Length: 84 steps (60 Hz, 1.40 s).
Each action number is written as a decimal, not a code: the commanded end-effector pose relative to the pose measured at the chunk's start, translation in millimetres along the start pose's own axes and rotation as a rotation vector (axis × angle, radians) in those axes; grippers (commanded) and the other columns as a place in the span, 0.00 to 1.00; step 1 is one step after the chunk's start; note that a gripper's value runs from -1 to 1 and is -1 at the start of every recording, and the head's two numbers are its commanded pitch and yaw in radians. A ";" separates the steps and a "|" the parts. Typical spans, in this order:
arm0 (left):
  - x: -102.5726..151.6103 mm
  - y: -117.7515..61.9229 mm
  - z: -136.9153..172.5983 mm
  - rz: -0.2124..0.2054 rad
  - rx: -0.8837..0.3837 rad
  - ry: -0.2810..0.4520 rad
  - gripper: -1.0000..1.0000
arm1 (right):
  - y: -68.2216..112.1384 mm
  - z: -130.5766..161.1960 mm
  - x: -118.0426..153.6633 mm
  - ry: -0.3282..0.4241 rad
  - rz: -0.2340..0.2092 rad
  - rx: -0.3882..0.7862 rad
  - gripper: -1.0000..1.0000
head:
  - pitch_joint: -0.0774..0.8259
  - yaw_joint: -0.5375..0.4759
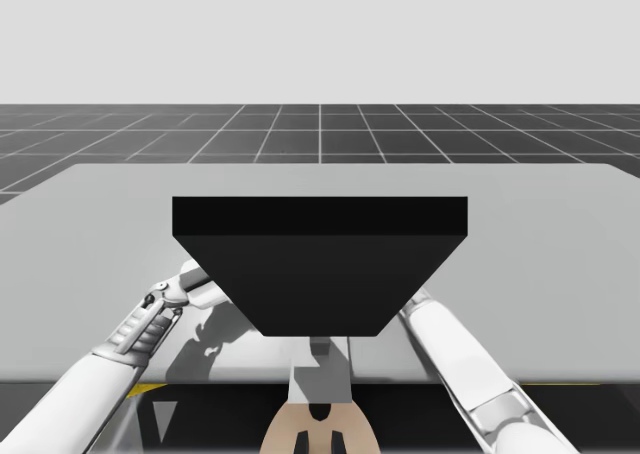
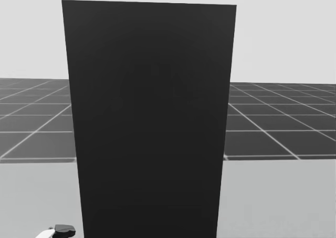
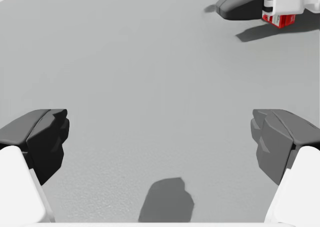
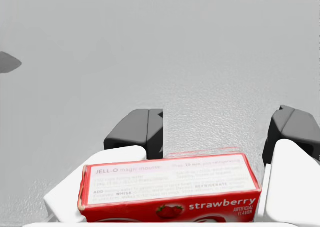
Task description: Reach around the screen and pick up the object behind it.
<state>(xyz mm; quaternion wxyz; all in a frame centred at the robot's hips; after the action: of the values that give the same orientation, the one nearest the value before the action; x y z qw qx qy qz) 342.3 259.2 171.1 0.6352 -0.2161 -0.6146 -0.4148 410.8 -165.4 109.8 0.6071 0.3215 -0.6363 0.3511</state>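
Right claw [image 4: 214,132] clamped on red rectangular box [image 4: 170,187], box held just above the desk [image 1: 560,234], shadow under it. Left claw [image 3: 160,132] fingers wide apart over desk. Black screen [image 1: 320,274] upright mid-desk.

A pale grey table [image 1: 560,234] stands on a dark gridded floor [image 1: 320,134].

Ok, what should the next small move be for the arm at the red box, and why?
Probably a short straight lift with my right arm. The red box sits in my right gripper, low over the table behind the screen; whether it is gripped firmly I cannot tell, and a small lift would show. My left gripper is open, empty and well apart.
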 end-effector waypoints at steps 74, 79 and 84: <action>-3.7 13.8 4.8 0.007 0.066 0.010 0.00 | -98.1 198.1 170.4 -0.140 0.250 -0.445 1.00 | 0.16 0.47; -3.9 14.1 4.8 0.007 0.070 0.011 0.00 | -100.4 201.1 185.6 -0.156 0.269 -0.459 1.00 | 0.16 0.47; -4.2 14.5 4.5 0.008 0.072 0.011 0.00 | -102.2 203.7 201.0 -0.171 0.290 -0.471 1.00 | 0.15 0.47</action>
<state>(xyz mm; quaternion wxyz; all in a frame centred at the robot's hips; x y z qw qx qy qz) 350.6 271.5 171.5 0.6465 -0.1947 -0.6242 -0.3931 374.9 -375.1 281.2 0.5647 0.1469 -0.7683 0.2632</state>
